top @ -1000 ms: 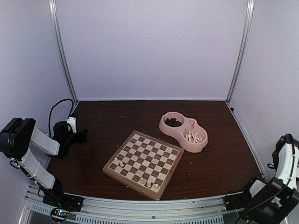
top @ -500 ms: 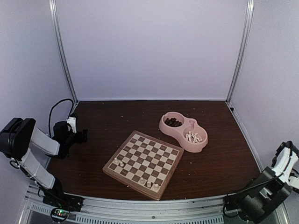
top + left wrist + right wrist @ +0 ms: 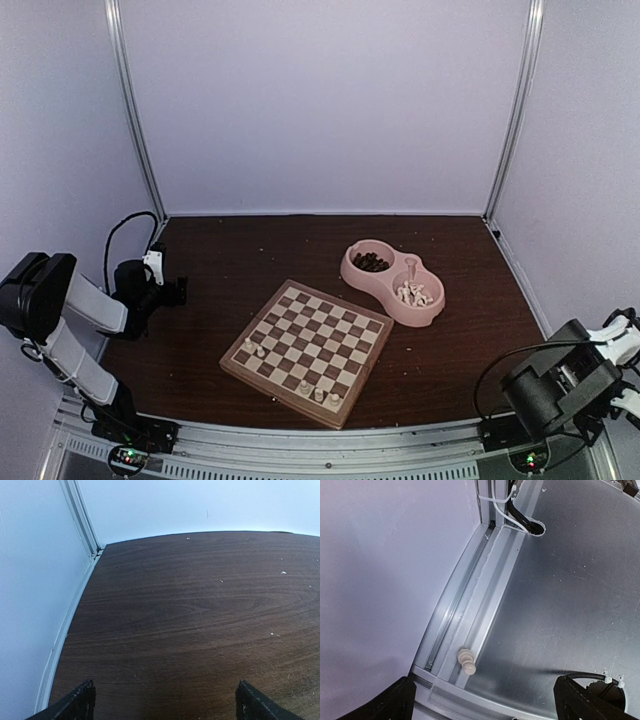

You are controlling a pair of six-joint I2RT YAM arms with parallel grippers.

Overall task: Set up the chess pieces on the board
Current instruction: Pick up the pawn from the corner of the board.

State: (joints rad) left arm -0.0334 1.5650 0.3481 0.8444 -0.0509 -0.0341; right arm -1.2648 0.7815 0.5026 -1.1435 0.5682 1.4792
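On the dark table (image 3: 230, 250) sits one board (image 3: 322, 333), with one pink two-compartment bowl (image 3: 350, 272) just beyond its far corner. Both grippers are spread wide and empty: the left gripper (image 3: 165, 706) over bare table, the right gripper (image 3: 485, 700) off the table's near right corner. Five cream chess pieces (image 3: 319, 394) stand on the board, two by its left edge and three along the near one. More lie in the bowl's right compartment, and dark pieces (image 3: 370, 262) in the left. Only the right wrist view shows one stray cream piece (image 3: 466, 661) lying on a metal rail (image 3: 485, 590).
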